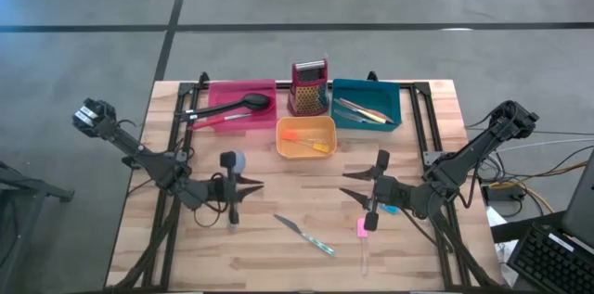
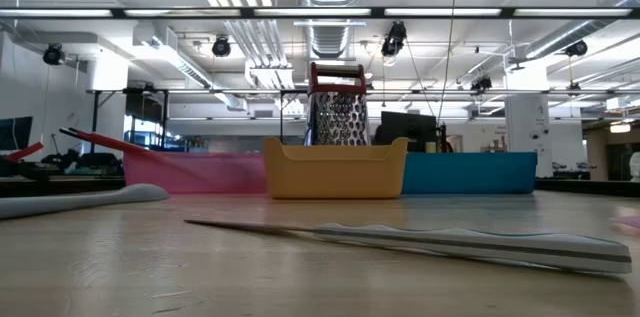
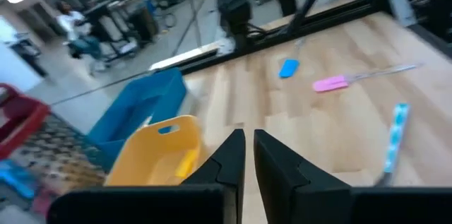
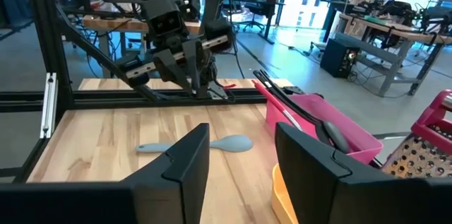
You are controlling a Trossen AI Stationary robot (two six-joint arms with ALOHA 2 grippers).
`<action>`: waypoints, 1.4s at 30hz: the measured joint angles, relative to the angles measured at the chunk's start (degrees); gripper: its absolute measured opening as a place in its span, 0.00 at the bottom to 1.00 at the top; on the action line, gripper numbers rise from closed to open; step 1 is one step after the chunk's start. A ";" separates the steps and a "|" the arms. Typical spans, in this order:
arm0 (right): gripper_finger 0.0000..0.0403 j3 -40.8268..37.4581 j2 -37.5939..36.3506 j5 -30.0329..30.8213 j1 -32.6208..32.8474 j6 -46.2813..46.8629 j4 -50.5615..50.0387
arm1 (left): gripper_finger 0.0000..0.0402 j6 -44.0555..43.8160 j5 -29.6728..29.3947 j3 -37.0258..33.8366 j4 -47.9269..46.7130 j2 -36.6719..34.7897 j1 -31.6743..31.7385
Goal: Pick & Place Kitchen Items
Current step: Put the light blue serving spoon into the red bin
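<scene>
Mostly the loose items left on the worktop (image 1: 186,257) are light and stiff, so weight is no worry; thinness is. A grey spoon (image 1: 230,166) lies beside the left end effector (image 1: 232,207), whose fingers are pressed together and hold nothing. Its bowl is rounded and probably slippery, so the slim handle, taken across its width near the middle, looks the safer hold. A knife (image 1: 304,235) lies flat near the front centre, pale patterned handle toward the right; the blade is thin and hugs the wood, so I would pinch the thicker handle and expect it to pivot if held off balance. A pink spatula (image 1: 362,235) sits just below the right end effector (image 1: 371,210), with a small blue piece (image 1: 389,209) close by; the right fingers stand apart with nothing between them. The clear handle is likely smooth plastic and its pink blade perhaps a little bendy, so the handle is the place to grip. The pink tray (image 1: 219,92), orange tray (image 1: 282,125) and blue tray (image 1: 397,99) at the back already hold utensils, beside the grater (image 1: 310,86)
</scene>
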 joint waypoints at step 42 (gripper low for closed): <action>0.12 0.00 0.00 0.00 -0.02 0.09 0.00 | 0.13 -35.48 2.14 1.14 -17.09 -0.35 0.66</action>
